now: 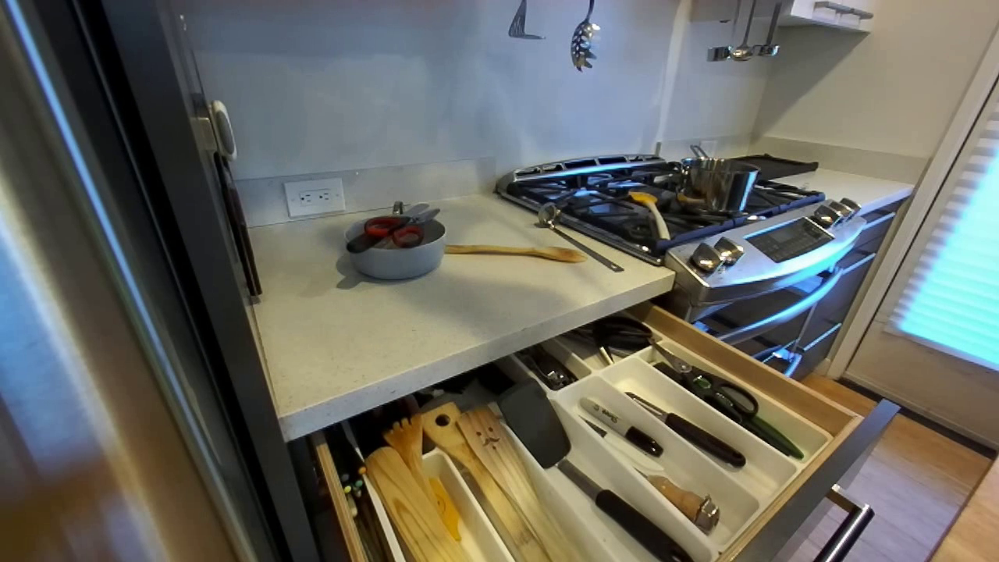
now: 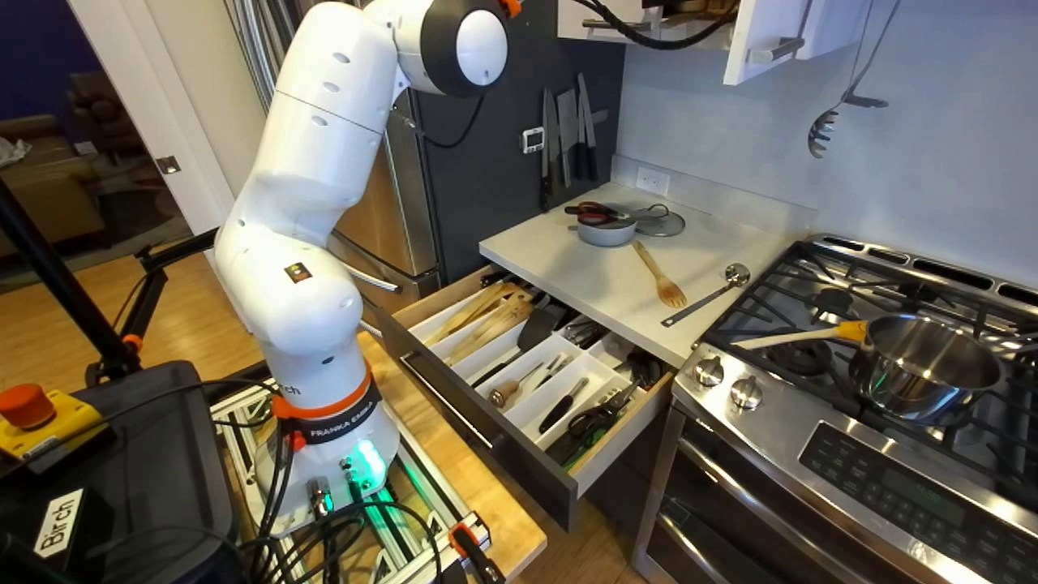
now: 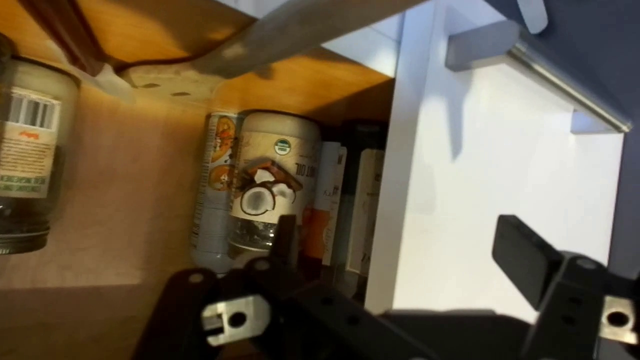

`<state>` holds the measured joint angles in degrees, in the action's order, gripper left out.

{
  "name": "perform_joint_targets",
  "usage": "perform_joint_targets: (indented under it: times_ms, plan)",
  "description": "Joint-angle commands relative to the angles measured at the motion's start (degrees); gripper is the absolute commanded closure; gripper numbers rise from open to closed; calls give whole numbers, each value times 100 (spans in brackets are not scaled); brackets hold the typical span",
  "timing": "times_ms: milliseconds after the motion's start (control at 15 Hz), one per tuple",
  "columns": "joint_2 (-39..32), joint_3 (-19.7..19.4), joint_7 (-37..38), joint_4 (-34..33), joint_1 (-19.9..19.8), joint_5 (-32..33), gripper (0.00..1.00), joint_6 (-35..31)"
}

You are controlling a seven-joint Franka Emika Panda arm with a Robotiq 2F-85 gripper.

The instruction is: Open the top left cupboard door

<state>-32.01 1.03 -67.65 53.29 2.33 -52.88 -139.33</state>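
A white cupboard door (image 3: 500,175) with a metal bar handle (image 3: 565,80) fills the right of the wrist view. Its pale edge stands beside the open cupboard interior (image 3: 130,200). My gripper (image 3: 400,237) is open. One finger is on the interior side of the door's edge, and the other is in front of the door's outer face. Nothing is between the fingers that they grip. In an exterior view the left upper door (image 2: 572,23) shows only its lower part with its handle (image 2: 616,24). The gripper is out of frame in both exterior views.
A neighbouring white door (image 2: 754,61) stands open. Inside the cupboard are a coconut oil jar (image 3: 275,175), a can and another jar (image 3: 30,130). Below, a utensil drawer (image 2: 486,438) is pulled out. A pot (image 2: 924,365) stands on the stove, and a bowl (image 1: 398,261) on the counter.
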Motion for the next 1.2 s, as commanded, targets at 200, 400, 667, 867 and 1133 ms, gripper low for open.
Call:
perform_joint_targets:
  times_ms: [200, 400, 667, 867, 1133]
  plan:
    - [-902, 801, -180, -1211, -582, -1113, 0, 1287]
    - [-876, 1020, -56, -1298, -845, -1347, 0, 2225]
    - [-696, 1195, 170, -1293, -1300, -1574, 0, 3663]
    - [-609, 1417, 419, -1307, -1542, -1846, 0, 4709]
    - [-388, 1190, 1143, -1180, -1470, -1458, 0, 5193]
